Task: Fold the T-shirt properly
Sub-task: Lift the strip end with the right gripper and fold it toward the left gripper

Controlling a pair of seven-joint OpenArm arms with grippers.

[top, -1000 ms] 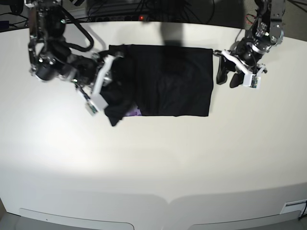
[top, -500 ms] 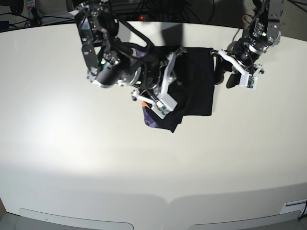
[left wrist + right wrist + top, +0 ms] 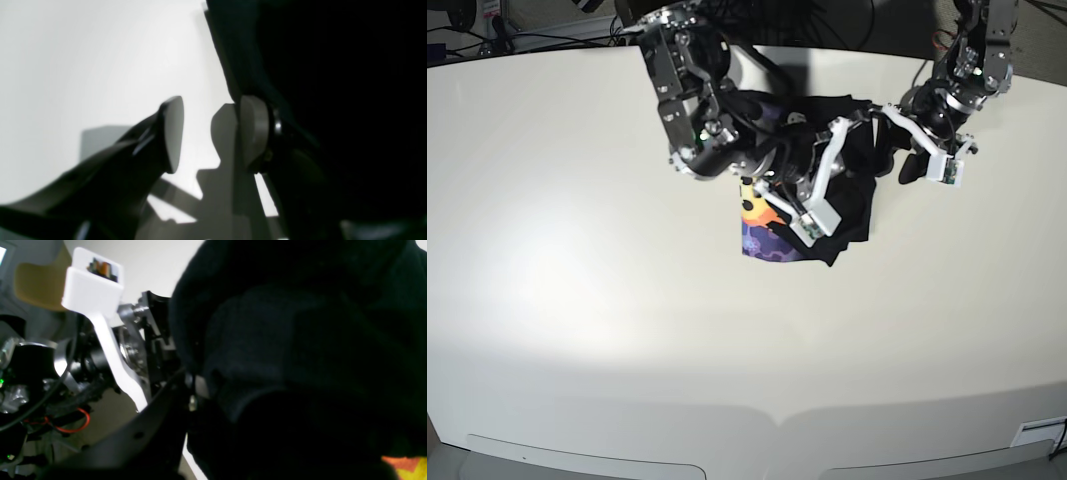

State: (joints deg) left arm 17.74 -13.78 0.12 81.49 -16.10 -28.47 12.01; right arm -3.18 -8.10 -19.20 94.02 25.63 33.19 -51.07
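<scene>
While the left wrist camera looked down, it showed one left end effector (image 3: 208,133) with its two fingers (image 3: 173,133) spread apart and bare worktop (image 3: 83,60) showing in the gap. Nothing was between them. One black T-shirt (image 3: 333,83) filled the right side of this view, and its edge ran down just beside the right finger. I could not tell if cloth and finger touched. To the left, the white worktop had lots of open room.

From the right wrist camera, the T-shirt (image 3: 300,340) was bunched up very close and covered most of the view. A tiny bit of orange and yellow print (image 3: 405,465) peeked out at the bottom right corner. The right end effector was mostly hidden by the cloth, but one dark finger could be seen at the bottom.

From the base camera, there were two arms and one T-shirt (image 3: 847,215). The shirt lay crumpled in a heap near the far edge of the worktop (image 3: 577,300). Its orange and purple print (image 3: 762,228) faced up on the left of the heap. The right end effector (image 3: 812,205) sat on top of the heap, pinching the black cloth. The left end effector (image 3: 905,160) was just beside the shirt's right edge. The near half of the worktop was wide open.
</scene>
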